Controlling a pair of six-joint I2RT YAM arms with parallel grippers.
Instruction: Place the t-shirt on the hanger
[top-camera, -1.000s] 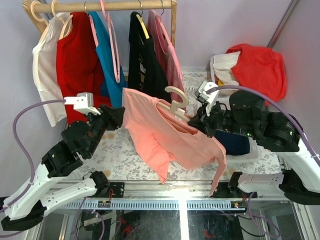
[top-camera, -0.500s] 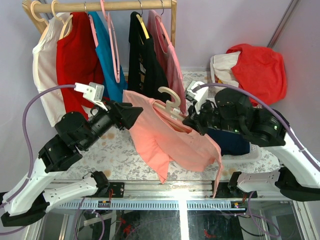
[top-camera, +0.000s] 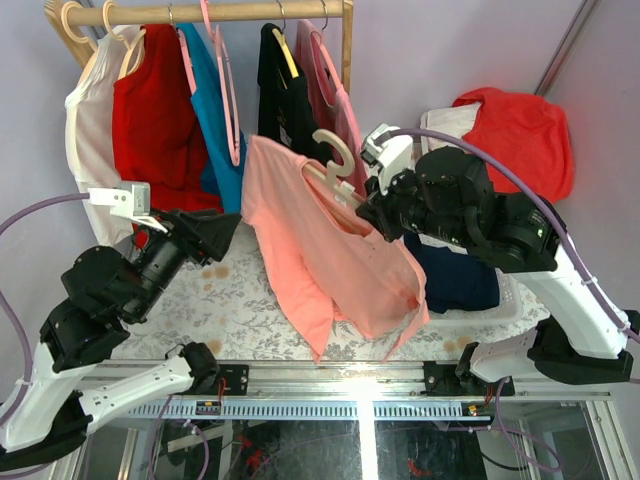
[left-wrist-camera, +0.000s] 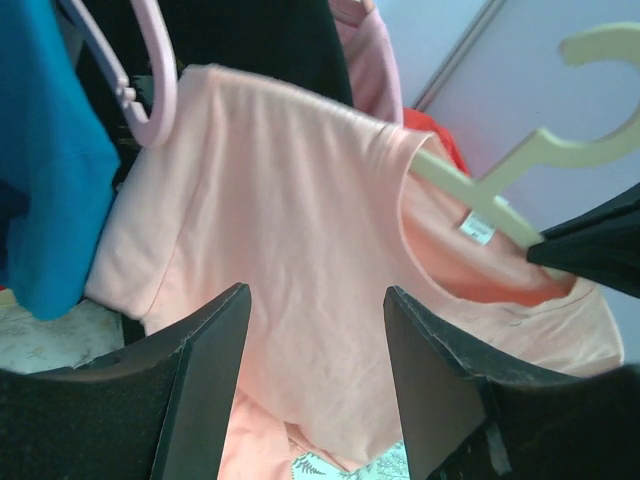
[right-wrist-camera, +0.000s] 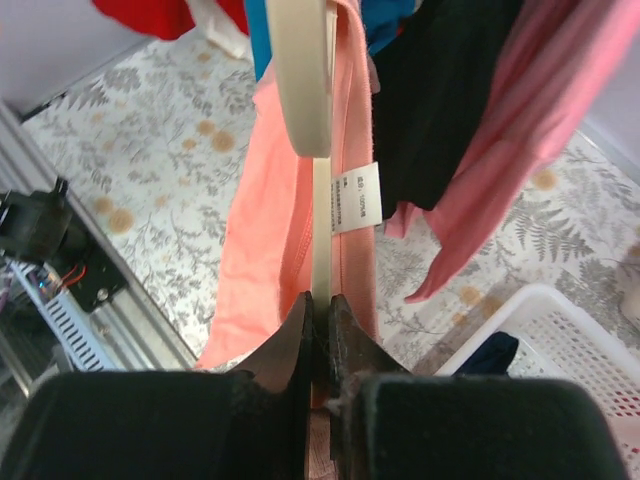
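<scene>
Two robot arms reach over a floral-patterned table (top-camera: 230, 300) toward a wooden clothes rail (top-camera: 200, 12) hung with garments. We see the right arm bent high, its forearm stretched leftward across the middle of the scene. The right gripper (top-camera: 374, 213) has its fingers pinched together on a thin cream part of the hanger (top-camera: 333, 183), holding it tilted in the air with the hook uppermost. The t-shirt (top-camera: 320, 250) hangs from that hanger, one hanger arm passing through the collar, and the cloth droops toward the table's near edge. The left arm angles up from the lower left. The left gripper (top-camera: 212, 232) points at the shirt's sleeve side, near it but not touching, its fingers (left-wrist-camera: 210, 370) spread apart with nothing between them.
</scene>
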